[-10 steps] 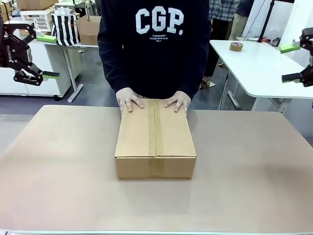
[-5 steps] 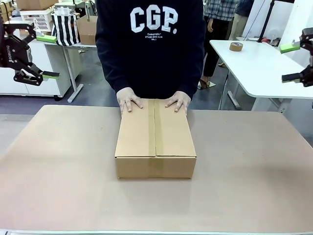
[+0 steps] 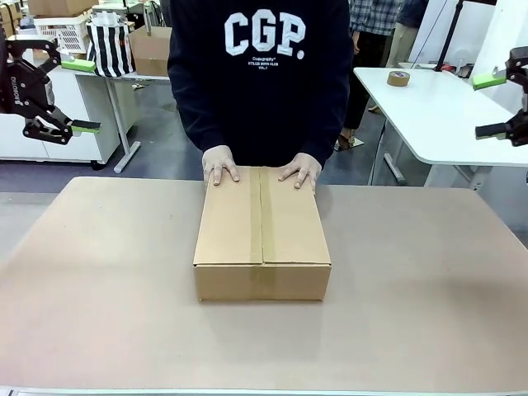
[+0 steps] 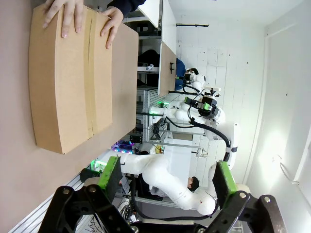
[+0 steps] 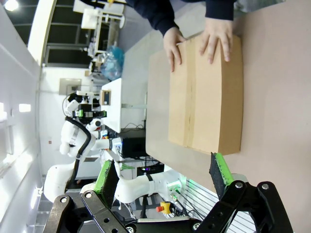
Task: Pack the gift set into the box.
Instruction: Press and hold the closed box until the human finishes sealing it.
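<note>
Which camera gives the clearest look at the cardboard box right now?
The front view: the box sits centred and level, its closed top seam and near side plain, with the person's hands on its far edge. Both wrist views show it turned sideways near the picture's top, with the top and one side visible.

Tape roll (image 3: pixel 398 78) on the white side table (image 3: pixel 437 115); striped bag (image 3: pixel 110 48) beside a brown carton (image 3: pixel 152 51).

Lab-like workroom: white worktable (image 3: pixel 437 115), tape roll (image 3: pixel 398 78), lattice crate (image 3: pixel 62 31), carton (image 3: pixel 150 49).
</note>
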